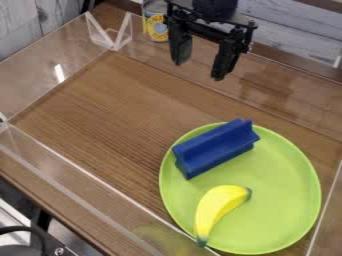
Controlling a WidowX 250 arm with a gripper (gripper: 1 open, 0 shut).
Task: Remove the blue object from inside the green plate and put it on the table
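Note:
A dark blue block (pixel 214 146) with a raised ridge lies inside the lime-green plate (pixel 294 170), near the plate's upper left rim. Beside it on the plate lies a yellow banana (pixel 219 209). The plate rests on the brown wood-grain table (pixel 107 110) at the front right. My black gripper (pixel 203 58) hangs above the back of the table, well behind the plate and apart from the block. Its two fingers stand wide apart with nothing between them.
Clear acrylic walls (pixel 54 60) edge the table on the left, front and back. A folded clear stand (pixel 107 35) and a yellow-labelled object (pixel 158 25) sit behind the back wall. Bare wood stretches left of the plate.

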